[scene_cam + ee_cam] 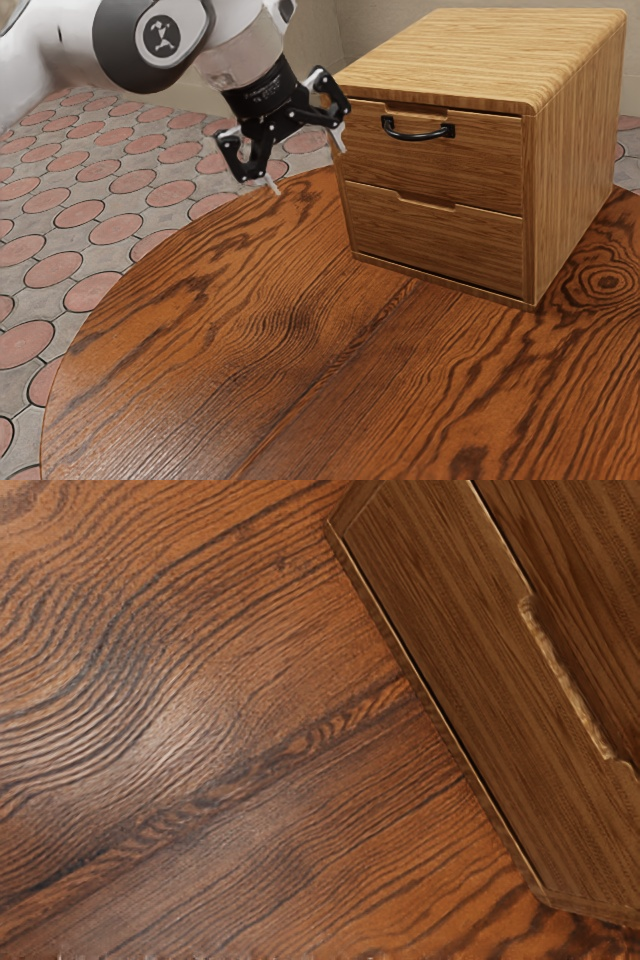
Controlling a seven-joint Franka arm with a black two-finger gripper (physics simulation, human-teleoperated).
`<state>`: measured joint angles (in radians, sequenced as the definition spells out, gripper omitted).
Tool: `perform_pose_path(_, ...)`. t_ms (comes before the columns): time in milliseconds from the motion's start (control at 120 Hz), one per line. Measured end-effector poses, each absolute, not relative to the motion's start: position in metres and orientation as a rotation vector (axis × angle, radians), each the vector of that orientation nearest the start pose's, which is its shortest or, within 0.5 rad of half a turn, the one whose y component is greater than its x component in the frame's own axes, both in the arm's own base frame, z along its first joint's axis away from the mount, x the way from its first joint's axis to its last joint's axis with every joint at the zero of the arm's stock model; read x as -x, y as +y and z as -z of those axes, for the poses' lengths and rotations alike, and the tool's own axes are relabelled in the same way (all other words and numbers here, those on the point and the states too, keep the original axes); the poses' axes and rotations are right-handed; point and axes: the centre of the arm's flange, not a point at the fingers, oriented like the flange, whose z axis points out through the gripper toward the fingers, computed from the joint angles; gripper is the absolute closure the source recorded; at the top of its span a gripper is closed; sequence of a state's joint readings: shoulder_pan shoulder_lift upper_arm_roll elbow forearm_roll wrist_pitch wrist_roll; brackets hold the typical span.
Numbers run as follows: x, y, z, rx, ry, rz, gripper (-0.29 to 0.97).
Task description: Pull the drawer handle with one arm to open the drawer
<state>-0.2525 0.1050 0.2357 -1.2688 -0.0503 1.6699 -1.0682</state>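
Fingers [335, 100] spread wide, nothing between them, hanging over bench [300, 380] edge just off cabinet [500, 50] front corner on ext view's left. Not touching cabinet or handle. Arm [150, 35] in from upper left. Handle [417, 130]: black bar, near top of top drawer [430, 165], to ext view's right of fingers at approx same height, near but apart. Top drawer front looks flush w/ cabinet face, i.e. shut as far as visible. Lower drawer [440, 240] under it, also flush, w/ cutout [428, 203] at its top edge. Cabinet sits on round dark-wood bench. Tiled floor [80, 200] beyond. Wrist view: bench grain under hand, lower drawer front [480, 680] + cutout [565, 680] alongside.
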Motion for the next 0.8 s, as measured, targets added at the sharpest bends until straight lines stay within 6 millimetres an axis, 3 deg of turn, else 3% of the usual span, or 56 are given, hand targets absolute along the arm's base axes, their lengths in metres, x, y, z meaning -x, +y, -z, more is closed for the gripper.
perform_pose_path(75,-0.597,-0.038,-0.722,2.85,-1.708,0.47,0.0)
perform_pose_path(217,-0.619,-0.036,-0.712,2.791,-1.86,0.56,0.0)
perform_pose_path(525,-0.647,-0.084,-0.703,2.798,-1.991,0.644,0.0)
perform_pose_path(800,-0.67,-0.078,-0.702,2.73,-2.124,0.702,0.0)
